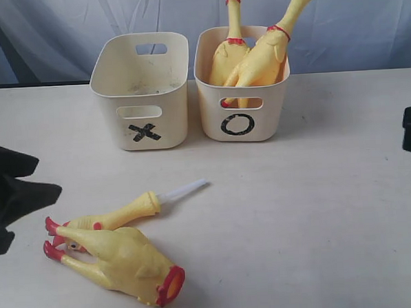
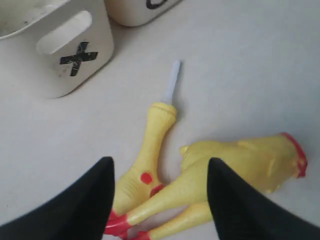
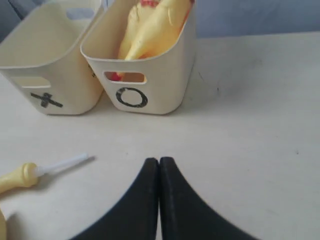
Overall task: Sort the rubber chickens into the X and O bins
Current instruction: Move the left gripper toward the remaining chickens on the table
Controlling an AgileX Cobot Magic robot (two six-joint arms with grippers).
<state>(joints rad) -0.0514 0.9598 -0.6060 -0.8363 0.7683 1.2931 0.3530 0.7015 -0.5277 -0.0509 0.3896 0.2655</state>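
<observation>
Rubber chicken (image 1: 128, 261), glossy, headless, apparently hollow, lies by spread-open left claw (image 2: 159, 161); right claw (image 3: 159, 161) pinched shut

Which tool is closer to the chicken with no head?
Left. The left tool is open just by the headless chicken, at its red feet; the right tool is shut, far across the table.
</observation>
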